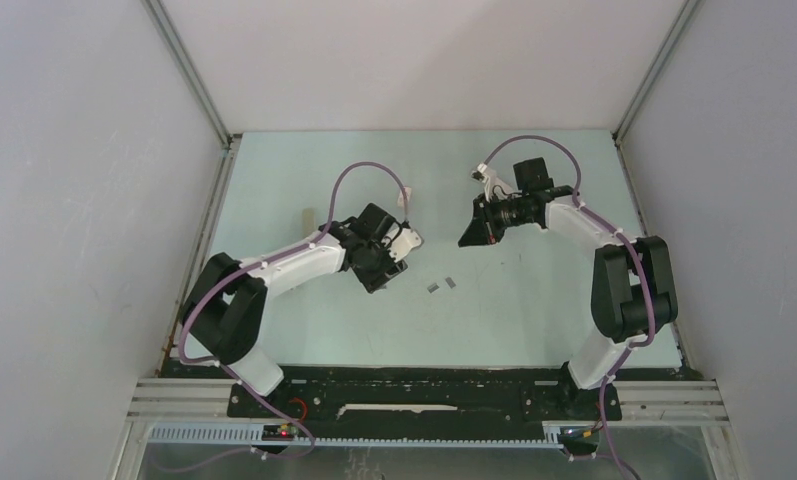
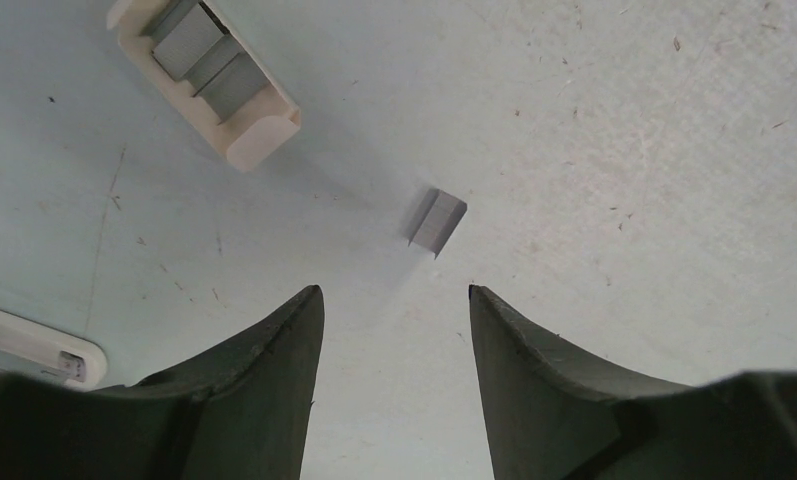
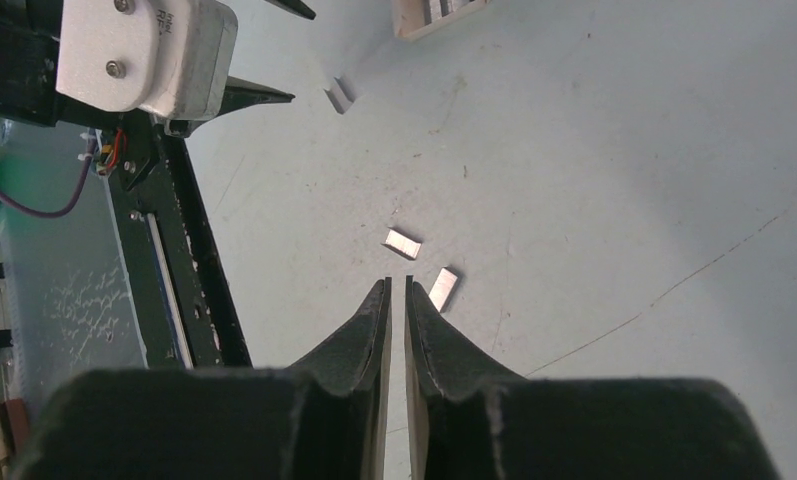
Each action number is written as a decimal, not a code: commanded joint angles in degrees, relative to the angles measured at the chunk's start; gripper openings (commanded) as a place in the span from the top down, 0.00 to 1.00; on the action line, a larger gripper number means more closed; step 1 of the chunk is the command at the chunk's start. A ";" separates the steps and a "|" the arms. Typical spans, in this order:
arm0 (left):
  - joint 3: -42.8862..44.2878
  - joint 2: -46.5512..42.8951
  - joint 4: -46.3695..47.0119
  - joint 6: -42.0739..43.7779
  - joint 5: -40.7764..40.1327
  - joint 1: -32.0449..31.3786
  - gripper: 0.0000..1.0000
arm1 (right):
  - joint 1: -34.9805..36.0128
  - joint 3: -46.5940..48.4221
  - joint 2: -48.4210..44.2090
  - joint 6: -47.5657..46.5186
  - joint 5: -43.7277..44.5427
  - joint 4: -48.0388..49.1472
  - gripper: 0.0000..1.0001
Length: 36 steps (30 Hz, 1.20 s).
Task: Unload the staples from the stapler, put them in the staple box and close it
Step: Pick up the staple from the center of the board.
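Two short silvery staple strips [image 1: 442,286] lie on the pale green table between the arms. In the right wrist view they lie just past my right fingertips, one [image 3: 402,243] ahead and one [image 3: 443,288] beside the right tip. A third strip [image 3: 339,95] lies near the left gripper. My left gripper [image 2: 394,290] is open and empty, with that strip [image 2: 437,220] just ahead of its tips. My right gripper [image 3: 396,280] is shut and holds nothing. A white rounded object [image 2: 34,350], perhaps the stapler, shows at the lower left edge.
A cream open tray [image 2: 259,135] holding grey staple blocks lies ahead and left of the left gripper; its corner also shows in the right wrist view [image 3: 414,28]. The black base rail [image 3: 189,270] runs along the near table edge. Grey walls enclose the table.
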 commanded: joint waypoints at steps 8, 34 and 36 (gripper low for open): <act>0.03 -2.77 1.28 8.00 2.17 0.01 0.39 | -0.14 -0.38 -2.81 -2.04 -2.87 -0.30 0.83; 5.24 1.59 -2.46 10.38 6.11 1.44 0.39 | -0.13 -0.38 -2.67 -2.54 -3.01 -0.57 0.82; 6.21 2.36 -3.13 10.62 6.08 1.50 0.39 | -0.16 -0.36 -2.63 -2.57 -3.00 -0.64 0.82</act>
